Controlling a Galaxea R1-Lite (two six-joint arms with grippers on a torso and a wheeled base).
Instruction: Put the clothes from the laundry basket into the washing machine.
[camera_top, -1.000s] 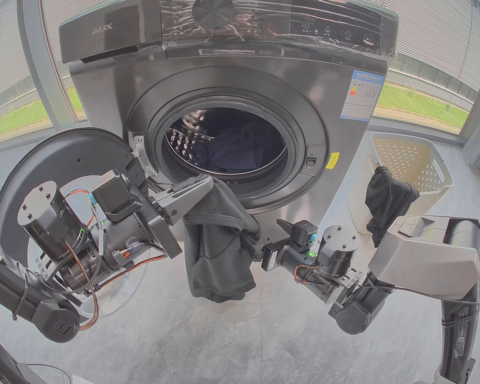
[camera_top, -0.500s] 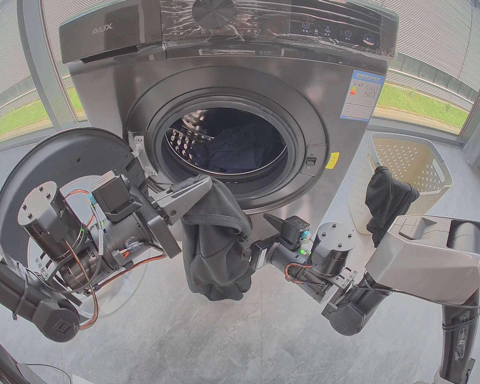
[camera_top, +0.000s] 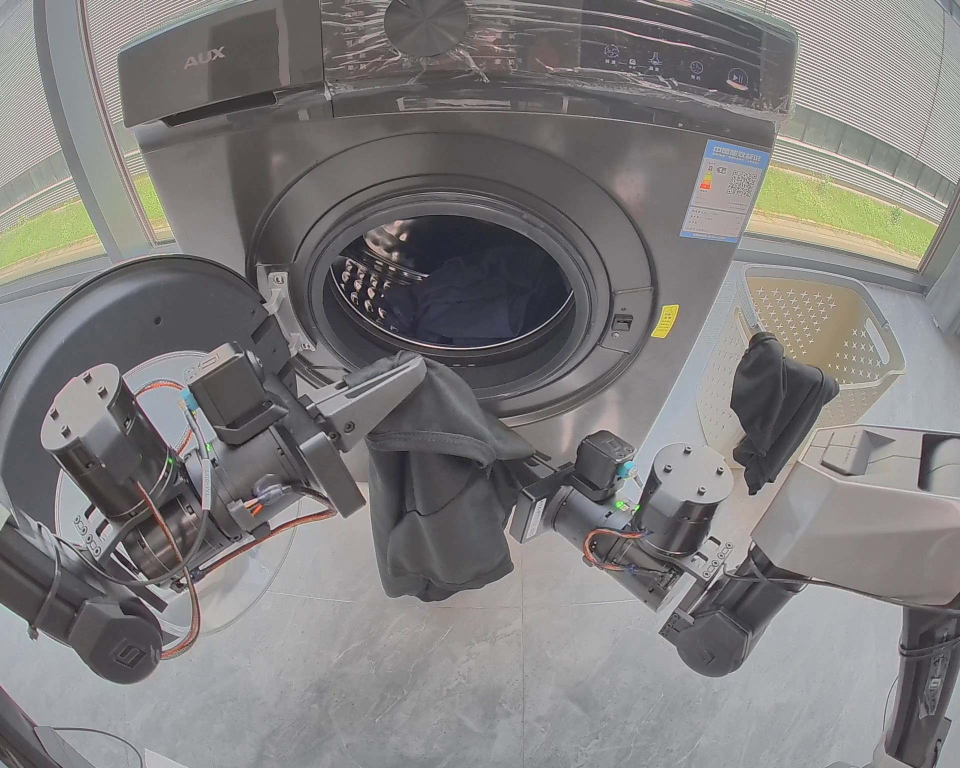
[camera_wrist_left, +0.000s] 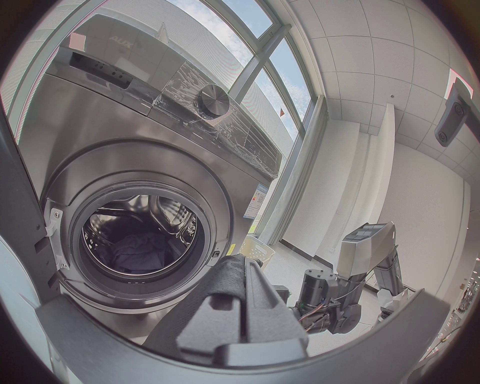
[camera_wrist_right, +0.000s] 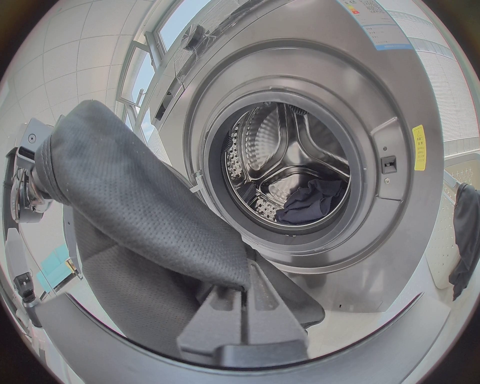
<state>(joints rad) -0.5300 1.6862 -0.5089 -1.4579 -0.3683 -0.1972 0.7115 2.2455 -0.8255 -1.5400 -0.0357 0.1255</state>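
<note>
A dark grey garment hangs in front of the washing machine, just below its open drum. My left gripper is shut on the garment's upper left part, with the cloth draped over its fingers. My right gripper is shut on the garment's right edge, low before the door opening. A dark blue cloth lies inside the drum. A black garment hangs over the rim of the cream laundry basket at the right.
The round washer door stands swung open at the left, behind my left arm. The basket stands near the machine's right side by the window. Grey tiled floor lies below the hanging garment.
My right gripper moved left, then right and slightly up, and has just shut on the garment's right edge. The left gripper has barely moved.
</note>
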